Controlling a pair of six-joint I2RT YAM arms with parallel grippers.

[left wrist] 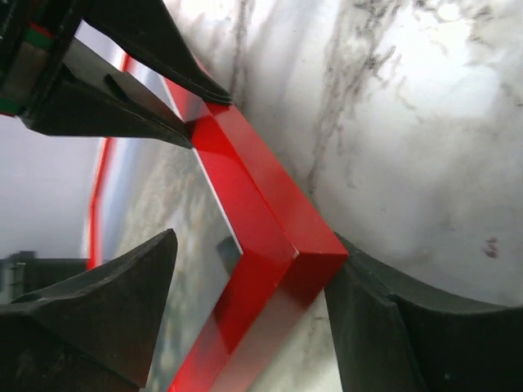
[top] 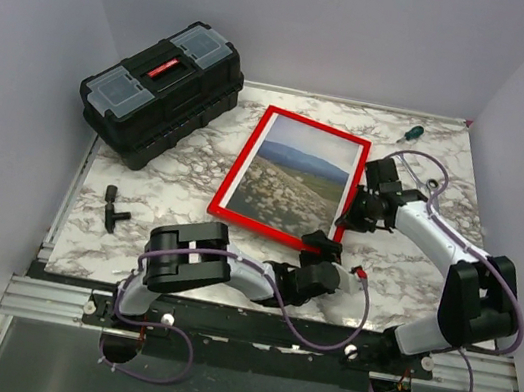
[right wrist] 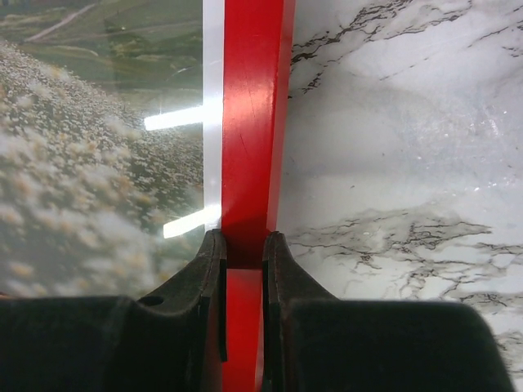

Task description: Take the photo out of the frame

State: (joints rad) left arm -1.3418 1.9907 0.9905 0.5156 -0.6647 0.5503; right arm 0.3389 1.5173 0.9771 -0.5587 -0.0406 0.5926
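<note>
The right gripper (right wrist: 243, 249) is pinched on the frame (right wrist: 253, 98). Its two matte black fingers (right wrist: 200, 282) have blunt, rounded tips, pressed one against each side of the frame's right-hand rail. That rail is a narrow, smooth, glossy bar of bright red with square edges.

The left gripper (left wrist: 255, 245) is spread wide astride the frame's near right corner. One tapered black finger (left wrist: 114, 314) hangs over the picture side. The other sits at the outer side, where the mitred red corner appears to touch it.

The photo (right wrist: 90, 163) lies inside the frame under a thin white border. It is a rectangular landscape print with a speckled pale flowery field, greener hills beyond and light blue sky. Two white streaks of glare cross its shiny face.

The frame lies near the middle of the white, grey-veined marble-patterned tabletop (right wrist: 392, 147), turned slightly askew.

Well apart at the far left stands a chunky black plastic toolbox (top: 161, 89) with a red handle strip and greyish lid compartments. A small green-handled screwdriver (top: 411, 133) lies near the far edge. A small black part (top: 116, 208) lies by the left edge; I cannot tell what it is.
</note>
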